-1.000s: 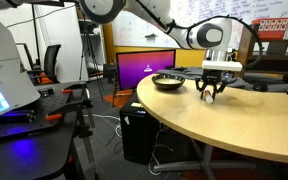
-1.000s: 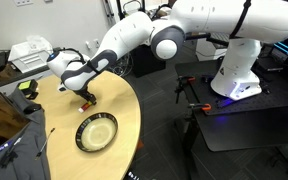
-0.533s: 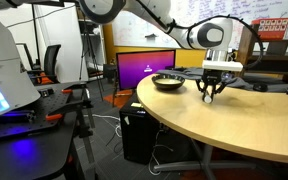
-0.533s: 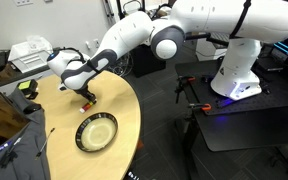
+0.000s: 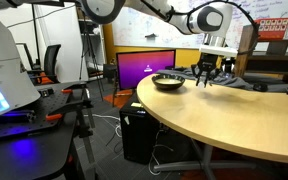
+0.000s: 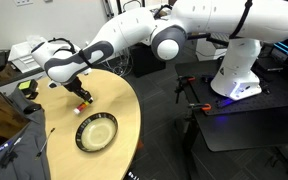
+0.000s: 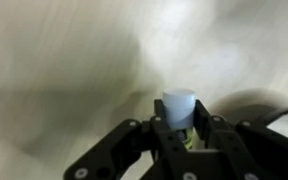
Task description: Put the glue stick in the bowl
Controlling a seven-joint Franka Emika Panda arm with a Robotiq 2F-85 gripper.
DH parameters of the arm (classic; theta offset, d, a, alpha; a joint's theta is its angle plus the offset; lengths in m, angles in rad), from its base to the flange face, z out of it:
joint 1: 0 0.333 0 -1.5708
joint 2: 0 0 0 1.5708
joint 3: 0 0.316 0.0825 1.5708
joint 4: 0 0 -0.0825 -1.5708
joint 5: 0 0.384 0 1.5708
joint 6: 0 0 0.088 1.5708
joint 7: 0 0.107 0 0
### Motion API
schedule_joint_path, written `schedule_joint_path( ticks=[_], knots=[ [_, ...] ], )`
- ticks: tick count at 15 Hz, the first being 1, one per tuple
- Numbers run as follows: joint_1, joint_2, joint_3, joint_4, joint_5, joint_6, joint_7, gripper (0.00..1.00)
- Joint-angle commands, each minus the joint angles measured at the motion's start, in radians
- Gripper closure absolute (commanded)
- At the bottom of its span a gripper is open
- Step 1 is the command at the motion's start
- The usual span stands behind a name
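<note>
Gripper (image 5: 205, 78): hangs above the worktop (image 5: 234, 125); jaws closed on the glue stick (image 7: 179, 105).
Glue stick: red-and-yellow cylinder with a white end between the jaws, seemingly clear of the worktop, though the wrist view is blurred.
Bowl (image 6: 96, 132): on the worktop near its edge, apart from the gripper.

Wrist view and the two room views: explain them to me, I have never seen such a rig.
The white machine is a robot arm ending in a two-fingered gripper. Both exterior views come from cameras standing in the room, looking at the round wooden table from different places. The wrist view is from a camera on the arm's wrist, looking down past the gripper. On the table stands a dark bowl. The gripper is shut on the glue stick, a small red-and-yellow cylinder with a white end, holding it above the table, beside the bowl rather than over it.
</note>
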Motion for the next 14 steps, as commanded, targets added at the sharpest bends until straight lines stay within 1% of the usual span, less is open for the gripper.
schedule_joint_path(
  ticks=[1,3,4,7,9,14],
  knots=[
    [0.009,-0.009,0.021,0.044,0.022,-0.072,-0.006,0.92],
    [0.030,0.013,0.020,0.099,0.042,-0.098,0.002,0.92],
    [0.036,-0.017,0.025,0.043,0.049,-0.083,0.010,0.92],
    [0.071,-0.008,0.031,0.045,0.067,-0.082,0.017,0.92],
    [0.100,0.015,0.029,0.082,0.068,-0.100,0.023,0.92],
    [0.153,-0.006,0.017,0.048,0.055,-0.115,0.053,0.92]
  ],
)
